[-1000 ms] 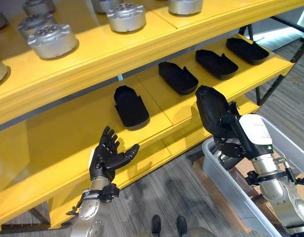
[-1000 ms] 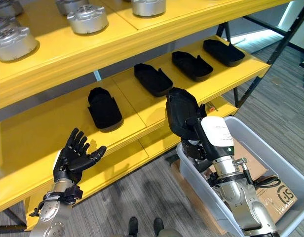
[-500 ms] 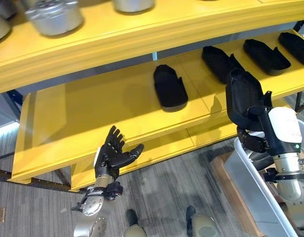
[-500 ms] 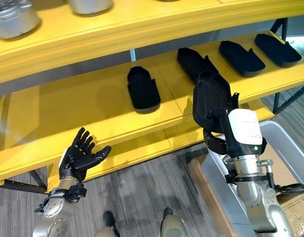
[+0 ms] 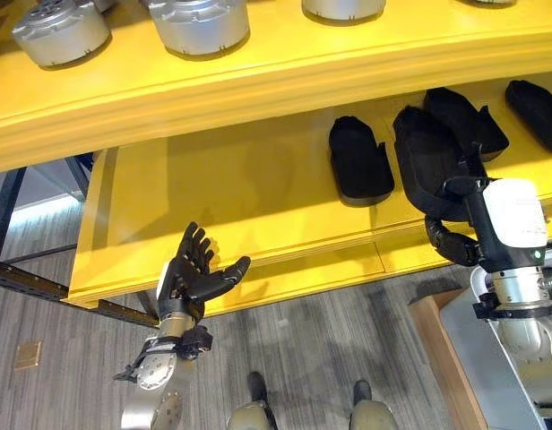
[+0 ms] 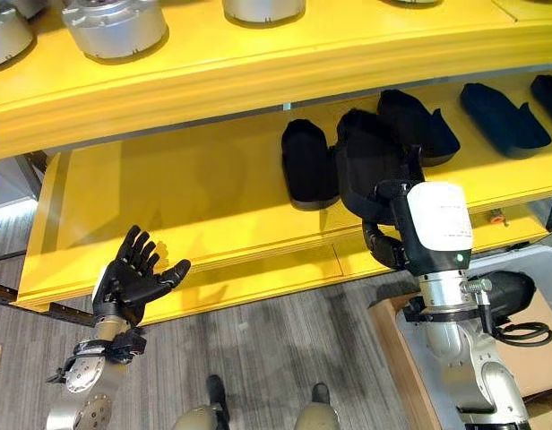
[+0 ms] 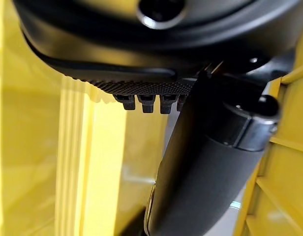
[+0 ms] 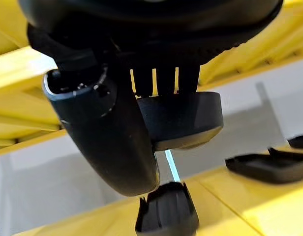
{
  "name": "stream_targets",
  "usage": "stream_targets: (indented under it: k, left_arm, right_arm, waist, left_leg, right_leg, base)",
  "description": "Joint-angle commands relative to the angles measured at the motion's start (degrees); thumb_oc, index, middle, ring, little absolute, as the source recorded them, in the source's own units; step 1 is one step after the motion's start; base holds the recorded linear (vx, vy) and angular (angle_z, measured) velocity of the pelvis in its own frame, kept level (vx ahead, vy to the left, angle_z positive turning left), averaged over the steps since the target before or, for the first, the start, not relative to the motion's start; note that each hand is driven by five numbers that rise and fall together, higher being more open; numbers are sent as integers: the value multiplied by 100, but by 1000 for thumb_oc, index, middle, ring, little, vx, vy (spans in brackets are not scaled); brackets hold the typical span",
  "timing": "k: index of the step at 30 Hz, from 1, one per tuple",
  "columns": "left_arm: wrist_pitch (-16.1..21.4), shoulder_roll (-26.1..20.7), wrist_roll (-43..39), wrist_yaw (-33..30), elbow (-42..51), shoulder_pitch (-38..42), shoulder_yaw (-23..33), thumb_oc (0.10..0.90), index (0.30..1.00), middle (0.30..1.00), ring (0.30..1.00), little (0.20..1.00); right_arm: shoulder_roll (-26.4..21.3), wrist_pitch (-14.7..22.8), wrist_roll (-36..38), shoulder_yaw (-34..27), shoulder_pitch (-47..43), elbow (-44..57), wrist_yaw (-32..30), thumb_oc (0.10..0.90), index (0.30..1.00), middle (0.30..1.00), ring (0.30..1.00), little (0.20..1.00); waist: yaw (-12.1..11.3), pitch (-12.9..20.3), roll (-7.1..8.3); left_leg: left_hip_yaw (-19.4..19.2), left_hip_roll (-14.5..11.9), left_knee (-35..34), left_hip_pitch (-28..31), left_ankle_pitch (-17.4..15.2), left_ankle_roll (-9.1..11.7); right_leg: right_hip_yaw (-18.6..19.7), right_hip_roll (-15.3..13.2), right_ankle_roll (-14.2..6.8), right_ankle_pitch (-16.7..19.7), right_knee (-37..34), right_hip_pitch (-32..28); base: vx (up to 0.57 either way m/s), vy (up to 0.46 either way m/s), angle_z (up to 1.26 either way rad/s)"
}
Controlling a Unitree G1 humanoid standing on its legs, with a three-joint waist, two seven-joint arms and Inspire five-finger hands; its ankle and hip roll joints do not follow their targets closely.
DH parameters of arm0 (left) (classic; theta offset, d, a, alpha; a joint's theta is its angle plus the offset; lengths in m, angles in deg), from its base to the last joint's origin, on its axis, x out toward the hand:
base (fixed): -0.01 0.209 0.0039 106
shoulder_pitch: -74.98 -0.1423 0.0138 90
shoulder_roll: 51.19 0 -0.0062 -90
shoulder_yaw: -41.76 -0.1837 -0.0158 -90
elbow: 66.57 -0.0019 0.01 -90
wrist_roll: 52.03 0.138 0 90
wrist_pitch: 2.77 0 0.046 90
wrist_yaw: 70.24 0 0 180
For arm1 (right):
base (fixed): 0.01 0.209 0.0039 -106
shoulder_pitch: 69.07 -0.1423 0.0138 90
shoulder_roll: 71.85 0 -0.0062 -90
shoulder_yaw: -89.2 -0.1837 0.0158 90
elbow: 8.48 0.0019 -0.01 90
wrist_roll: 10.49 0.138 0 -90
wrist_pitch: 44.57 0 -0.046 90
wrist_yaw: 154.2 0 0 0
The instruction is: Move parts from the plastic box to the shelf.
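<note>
My right hand (image 5: 450, 245) is shut on a black moulded part (image 5: 426, 168), with the thumb (image 8: 108, 143) and fingers pinching its end (image 8: 182, 118). The part hangs tilted over the front of the yellow middle shelf (image 5: 231, 193), between two of the black parts lying there (image 5: 358, 161) (image 5: 464, 118). Whether it touches the shelf I cannot tell. A third part (image 5: 534, 107) lies further right. My left hand (image 5: 195, 274) is open, palm up, in front of the shelf's left end and holds nothing. The plastic box (image 5: 461, 351) shows at the lower right.
Silver round metal parts (image 5: 61, 31) (image 5: 197, 22) stand on the yellow upper shelf (image 5: 285, 72). A lower yellow shelf (image 5: 303, 278) juts out below the middle one. A brown carton (image 6: 388, 345) sits on the floor beside the box. The left half of the middle shelf is bare.
The whole view has swung left along the shelf. My right hand has carried the black part up from the box and in over the middle shelf. The left hand stays open.
</note>
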State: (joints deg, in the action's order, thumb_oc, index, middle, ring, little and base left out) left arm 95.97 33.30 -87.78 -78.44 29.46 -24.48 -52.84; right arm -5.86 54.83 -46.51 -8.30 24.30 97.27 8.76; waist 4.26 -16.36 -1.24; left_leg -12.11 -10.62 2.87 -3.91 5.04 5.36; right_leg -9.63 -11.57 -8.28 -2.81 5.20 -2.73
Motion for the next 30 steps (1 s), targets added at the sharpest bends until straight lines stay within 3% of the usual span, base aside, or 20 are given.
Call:
stream_targets:
  k: [1,10,14,23,30]
  left_arm:
    - [547,-282,-45,107,693,288,196,900,1000,1000,1000,1000]
    - [512,-331,-187,119,678,132,232,900,1000,1000,1000,1000]
    - [516,-314,-363,76,605,48,259,900,1000,1000,1000,1000]
    - [519,-402,-364,-32,530,-21,294,900,1000,1000,1000,1000]
    - [535,-483,-493,-87,473,47,199,900,1000,1000,1000,1000]
  right_arm:
    - [-443,234,157,-24,-1032,623,-457,400,300,300,300,300]
    - [-554,175,283,520,-1702,376,-209,400,300,300,300,300]
    - [-638,104,460,1019,-2339,94,-72,400,300,300,300,300]
    - [-562,-139,897,1837,-3505,-667,20,400,300,300,300,300]
    - [-459,-342,1188,2435,-4614,-1333,-27,400,300,300,300,300]
  waist:
    - [-148,704,321]
    - [-528,761,489]
    - [-869,734,579]
    - [-1291,623,578]
    - [-1472,457,541]
  left_leg:
    - [319,-459,599,-396,-326,261]
    - [629,-346,688,-656,-314,239]
    - [843,-277,716,-830,-268,245]
    - [1150,-201,907,-1110,-269,248]
    - [1279,-178,1084,-1298,-320,197]
  right_leg:
    - [79,-333,-192,-312,134,-160]
    - [-316,-369,-187,-313,-29,-465]
    - [-543,-359,-175,-350,-46,-570]
    - [-882,-344,-110,-462,29,-697]
    - [-958,-356,-68,-568,287,-567]
  base:
    - [5,15,14]
    - [42,5,25]
    - [17,-31,23]
    - [8,-28,27]
    - [-10,-17,4]
